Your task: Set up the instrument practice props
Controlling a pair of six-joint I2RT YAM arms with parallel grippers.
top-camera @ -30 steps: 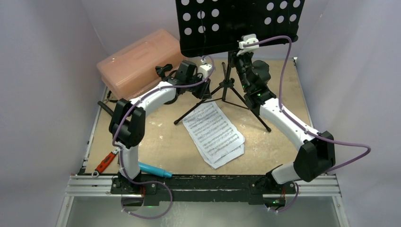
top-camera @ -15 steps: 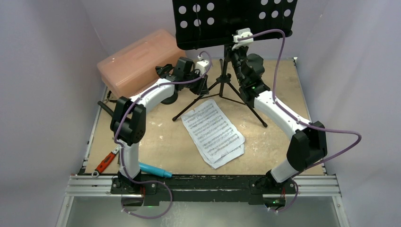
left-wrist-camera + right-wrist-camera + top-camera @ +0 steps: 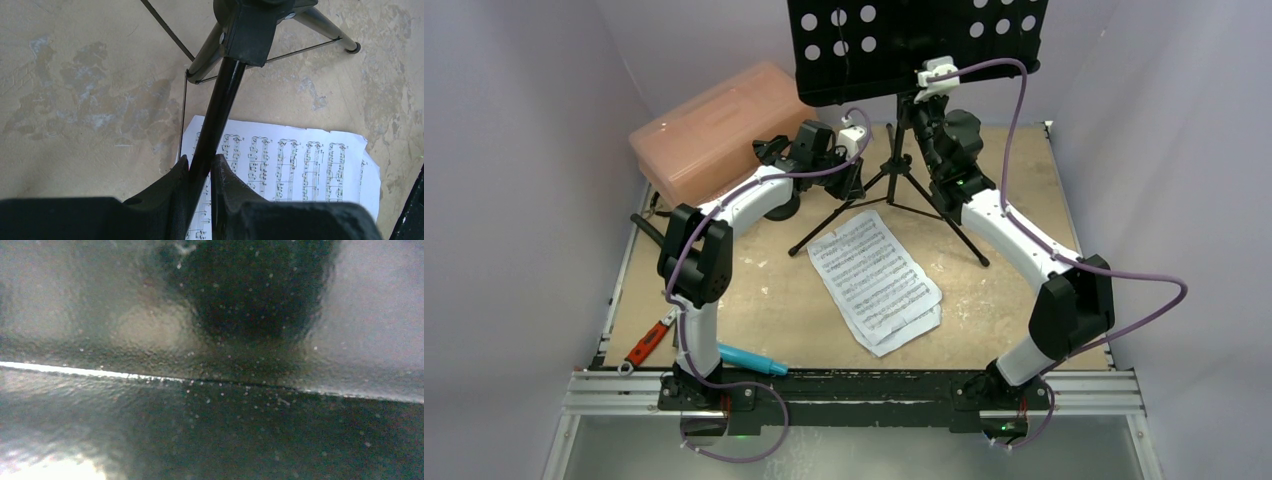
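The black music stand [image 3: 914, 45] stands at the back centre on its tripod legs [image 3: 944, 225]. In the left wrist view my left gripper [image 3: 200, 167] is shut on a black tube of the stand [image 3: 222, 95] that runs down from the tripod hub [image 3: 250, 30]. My right gripper [image 3: 929, 92] is at the stand's upright pole just under the desk; its wrist view shows only a blurred dark surface, fingers hidden. The sheet-music pages [image 3: 879, 280] lie flat in front of the tripod. The mic stand's round base [image 3: 782, 208] peeks out behind my left arm. The cyan microphone [image 3: 749, 360] lies by the left base.
A pink translucent box [image 3: 709, 130] sits at the back left, close behind my left wrist. A red-handled tool [image 3: 649, 342] lies at the left edge. Grey walls close in on the left, right and back. Purple cables hang off both arms.
Over the last second the stand's desk shifted up and left in the top view together with both grippers. Since half a second ago almost nothing has moved.
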